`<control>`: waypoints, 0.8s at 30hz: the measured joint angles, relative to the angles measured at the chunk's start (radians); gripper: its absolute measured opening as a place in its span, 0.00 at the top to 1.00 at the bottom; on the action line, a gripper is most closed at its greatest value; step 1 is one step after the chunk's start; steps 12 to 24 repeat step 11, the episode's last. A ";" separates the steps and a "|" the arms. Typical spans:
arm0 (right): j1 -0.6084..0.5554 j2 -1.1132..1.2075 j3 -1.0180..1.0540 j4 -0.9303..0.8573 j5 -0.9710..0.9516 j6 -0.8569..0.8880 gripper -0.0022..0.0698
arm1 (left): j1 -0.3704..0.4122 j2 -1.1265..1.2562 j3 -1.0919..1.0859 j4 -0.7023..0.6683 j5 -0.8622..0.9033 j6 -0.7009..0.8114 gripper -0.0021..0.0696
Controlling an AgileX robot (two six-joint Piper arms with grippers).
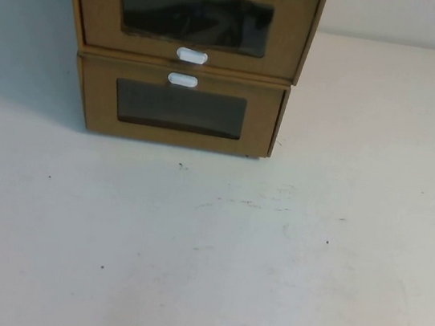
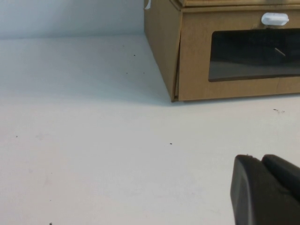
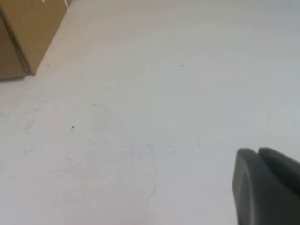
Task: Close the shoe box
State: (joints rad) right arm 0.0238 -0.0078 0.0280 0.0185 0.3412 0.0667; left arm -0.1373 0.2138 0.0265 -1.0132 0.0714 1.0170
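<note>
Two brown cardboard boxes are stacked at the far middle of the table in the high view. The upper one is the shoe box (image 1: 191, 15): it has a wide dark window and a white pull tab (image 1: 192, 56) below it. Its front panel stands out a little past the lower box (image 1: 181, 108), whose white tab (image 1: 183, 79) is above its window. Neither gripper shows in the high view. My left gripper (image 2: 260, 159) is shut and empty over the table, short of the lower box (image 2: 197, 56). My right gripper (image 3: 257, 152) is shut and empty, far from the box corner (image 3: 28, 33).
The white table (image 1: 205, 250) has small dark specks. A pale wall runs behind the boxes.
</note>
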 joint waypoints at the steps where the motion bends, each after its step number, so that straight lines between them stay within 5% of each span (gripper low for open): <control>1: 0.000 0.000 0.000 0.017 0.000 -0.043 0.99 | 0.000 0.000 0.000 0.000 0.000 0.000 0.97; 6: 0.000 0.000 0.000 0.051 0.002 -0.164 0.99 | 0.000 0.000 0.000 0.000 0.000 0.000 0.97; 24: 0.000 0.000 0.000 0.089 0.004 -0.177 0.99 | 0.000 0.000 0.000 0.000 0.000 0.000 0.97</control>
